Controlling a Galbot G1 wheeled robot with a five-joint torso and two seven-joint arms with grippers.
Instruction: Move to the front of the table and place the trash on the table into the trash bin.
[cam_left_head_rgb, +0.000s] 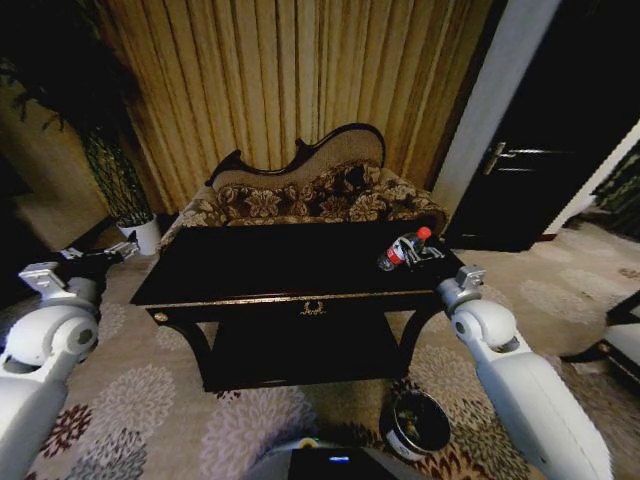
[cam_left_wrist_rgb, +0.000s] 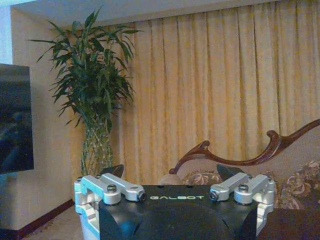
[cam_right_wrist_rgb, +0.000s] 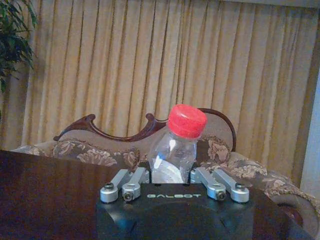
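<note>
over the table (cam_left_head_rgb: 250, 265), right gripper (cam_right_wrist_rgb: 172, 172) clasps bottle (cam_right_wrist_rgb: 176, 145).

The head view is dim, dark in its corners, with bowed edges. Both wrist views glow warm through backlit curtains (cam_left_wrist_rgb: 210, 90), slightly soft.

We see the black glossy desk (cam_left_head_rgb: 250, 270) with gold trim; a clear bottle (cam_left_head_rgb: 403, 249) with a red cap is held by the right gripper above its right part.
</note>
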